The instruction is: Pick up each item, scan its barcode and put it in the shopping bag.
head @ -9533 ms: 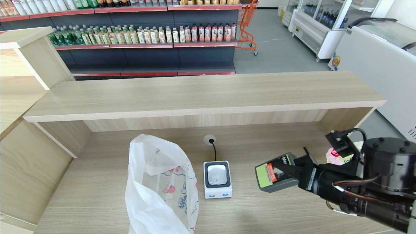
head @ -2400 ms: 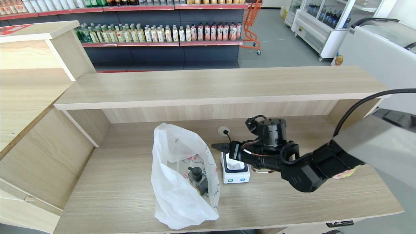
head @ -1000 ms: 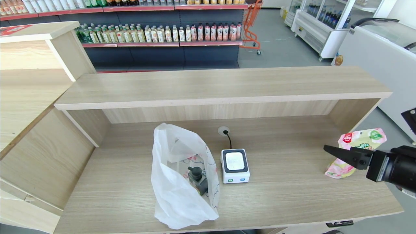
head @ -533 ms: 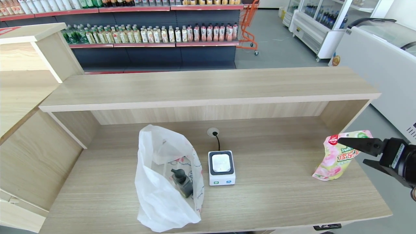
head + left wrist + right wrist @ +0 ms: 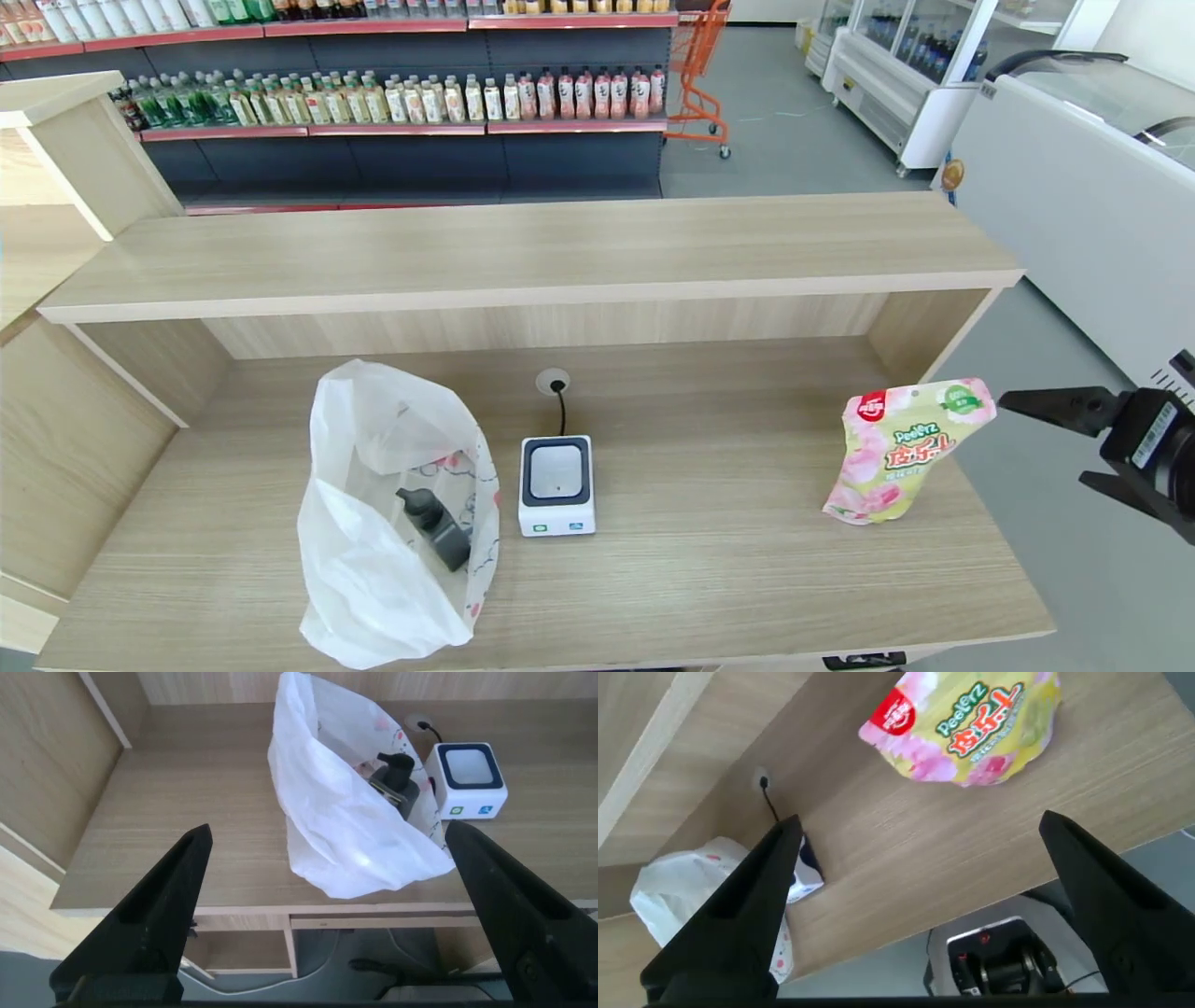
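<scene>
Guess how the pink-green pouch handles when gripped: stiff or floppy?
Probably floppy and light: the pouch looks like soft film with a puffed body, so it may buckle when pinched. It seems to stand on a narrow base, so a push could tip it.

Counter [image 5: 747, 579]: pale wood-grain surface, matt and smooth, with fine streaked grain running along its length.
Shopping bag [image 5: 364, 597]: thin white plastic film, half see-through and crumpled, with a faint sheen on the folds.
Pump bottle [image 5: 437, 534] inside it: dark plastic, dull finish.
Barcode scanner [image 5: 556, 485]: white hard plastic casing, smooth and slightly glossy. A dark frame surrounds a reflective, glass-like window on top.
Snack pouch [image 5: 901, 448]: printed plastic film, glossy, gently creased.
Right gripper [image 5: 1041, 441] and left gripper [image 5: 329, 829]: black fingers, matt. Cannot tell whether they are hard plastic or coated metal.
</scene>
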You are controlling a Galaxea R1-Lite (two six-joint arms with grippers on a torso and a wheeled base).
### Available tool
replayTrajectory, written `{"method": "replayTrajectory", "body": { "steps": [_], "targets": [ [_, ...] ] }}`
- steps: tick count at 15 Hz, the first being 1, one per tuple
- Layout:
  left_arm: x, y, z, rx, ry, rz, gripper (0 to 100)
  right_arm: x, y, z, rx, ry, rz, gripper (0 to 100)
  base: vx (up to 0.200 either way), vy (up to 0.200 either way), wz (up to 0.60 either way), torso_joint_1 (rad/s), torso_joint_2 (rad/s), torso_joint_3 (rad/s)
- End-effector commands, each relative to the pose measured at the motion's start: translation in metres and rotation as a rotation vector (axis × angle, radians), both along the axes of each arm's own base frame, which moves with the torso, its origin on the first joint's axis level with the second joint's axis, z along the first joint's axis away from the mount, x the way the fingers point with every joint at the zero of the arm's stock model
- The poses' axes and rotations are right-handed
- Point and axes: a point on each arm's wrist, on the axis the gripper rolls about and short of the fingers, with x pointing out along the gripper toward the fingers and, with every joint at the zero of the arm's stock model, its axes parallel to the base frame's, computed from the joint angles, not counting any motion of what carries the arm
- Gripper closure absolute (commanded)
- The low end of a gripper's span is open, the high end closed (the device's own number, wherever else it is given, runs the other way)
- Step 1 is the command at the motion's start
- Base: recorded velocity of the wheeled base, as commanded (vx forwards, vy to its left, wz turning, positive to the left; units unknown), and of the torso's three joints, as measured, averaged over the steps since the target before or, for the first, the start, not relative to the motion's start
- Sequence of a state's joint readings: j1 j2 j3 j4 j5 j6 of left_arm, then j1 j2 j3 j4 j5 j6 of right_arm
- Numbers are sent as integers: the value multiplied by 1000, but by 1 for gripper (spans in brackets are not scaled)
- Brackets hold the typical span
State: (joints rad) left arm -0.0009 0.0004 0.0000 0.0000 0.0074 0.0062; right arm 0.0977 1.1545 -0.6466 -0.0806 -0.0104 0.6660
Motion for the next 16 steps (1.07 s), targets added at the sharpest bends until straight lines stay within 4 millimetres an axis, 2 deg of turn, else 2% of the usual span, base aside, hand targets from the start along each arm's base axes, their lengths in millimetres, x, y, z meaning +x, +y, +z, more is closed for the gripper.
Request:
{"method": "replayTrajectory", "body": {
  "steps": [1,3,6,10,12,13,16],
  "targets": [
    [0,0,0,0,0,0,0,14,0,3,38,23,-64,0,0,0,0,0,0,0],
    [0,0,0,0,0,1,0,55,-11,11,130,62,-248,0,0,0,0,0,0,0],
    [0,0,0,0,0,1,0,96,-20,14,317,223,-450,0,0,0,0,0,0,0],
    [0,0,0,0,0,1,0,132,-24,-9,341,317,-539,0,0,0,0,0,0,0],
    [0,0,0,0,0,0,0,145,-25,-26,324,365,-555,0,0,0,0,0,0,0],
    [0,0,0,0,0,0,0,155,-24,-41,313,405,-559,0,0,0,0,0,0,0],
    [0,0,0,0,0,1,0,180,-17,-55,311,405,-533,0,0,0,0,0,0,0]
  ]
}}
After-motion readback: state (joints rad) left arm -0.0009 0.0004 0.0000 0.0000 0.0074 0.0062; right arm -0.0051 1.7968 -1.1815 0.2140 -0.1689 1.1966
